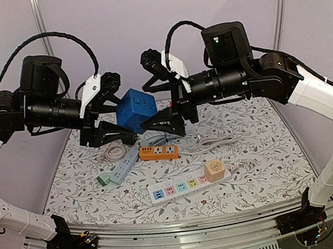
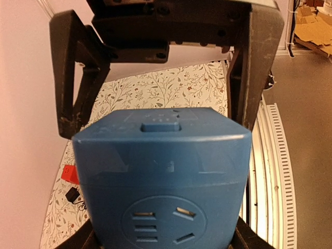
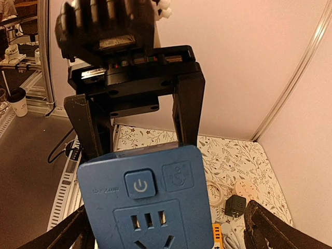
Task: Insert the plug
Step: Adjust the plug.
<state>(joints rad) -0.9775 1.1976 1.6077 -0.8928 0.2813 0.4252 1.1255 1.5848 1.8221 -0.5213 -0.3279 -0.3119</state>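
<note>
Floral-cloth table point(image 1: 259, 150), two robot arms meeting above it at a blue cube socket point(image 1: 136, 110).
Left gripper point(image 1: 117, 115) clamps the cube in mid-air over the far side; the right gripper point(image 1: 159, 104) has its jaws spread wide on either side of the cube, not touching it. Below lie three power strips: orange point(image 1: 158, 152), grey-blue point(image 1: 123, 165) and white point(image 1: 180, 187). A peach cube adapter point(image 1: 214, 168) sits at the white strip's right end. There is also one small green plug point(image 1: 104, 179).
</note>
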